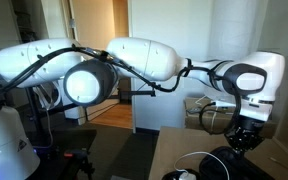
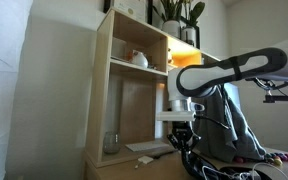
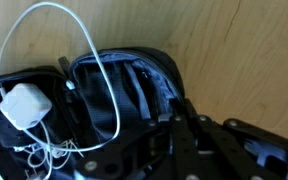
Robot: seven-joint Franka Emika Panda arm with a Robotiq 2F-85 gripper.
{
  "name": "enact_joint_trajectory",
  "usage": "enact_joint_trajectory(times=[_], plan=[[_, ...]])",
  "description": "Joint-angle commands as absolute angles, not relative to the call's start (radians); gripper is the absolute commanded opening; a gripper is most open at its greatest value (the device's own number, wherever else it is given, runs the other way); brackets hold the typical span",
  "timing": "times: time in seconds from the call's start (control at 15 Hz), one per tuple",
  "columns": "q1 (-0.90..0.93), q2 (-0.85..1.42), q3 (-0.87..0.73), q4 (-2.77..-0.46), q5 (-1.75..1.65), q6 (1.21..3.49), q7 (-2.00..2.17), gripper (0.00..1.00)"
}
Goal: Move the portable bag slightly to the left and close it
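Note:
The portable bag [image 3: 124, 85] is black and lies open on the wooden table, with a white charger block [image 3: 26, 104] and white coiled cords [image 3: 54, 30] in and over it. In the wrist view my gripper [image 3: 172, 112] is at the bag's right rim, its dark fingers drawn together on the fabric edge. In both exterior views the gripper [image 1: 246, 138] [image 2: 184, 138] points down onto the bag [image 1: 234, 165] [image 2: 219, 168].
Bare wooden table [image 3: 244, 50] lies to the right of the bag. A tan boxy object [image 1: 206, 108] stands behind the bag. A wooden shelf unit [image 2: 134, 90] with plants on top stands on the table. A white cord [image 1: 189, 160] trails off the bag.

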State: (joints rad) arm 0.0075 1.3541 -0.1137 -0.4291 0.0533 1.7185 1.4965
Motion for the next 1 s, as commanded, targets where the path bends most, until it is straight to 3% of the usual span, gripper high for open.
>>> enact_joint_trajectory(times=[0.0,0.93], plan=[[0.030,1.341,-0.117,-0.428,0.040,1.735,1.483,0.01],[0.057,1.318,-0.113,-0.431,0.038,1.809,1.486,0.01]])
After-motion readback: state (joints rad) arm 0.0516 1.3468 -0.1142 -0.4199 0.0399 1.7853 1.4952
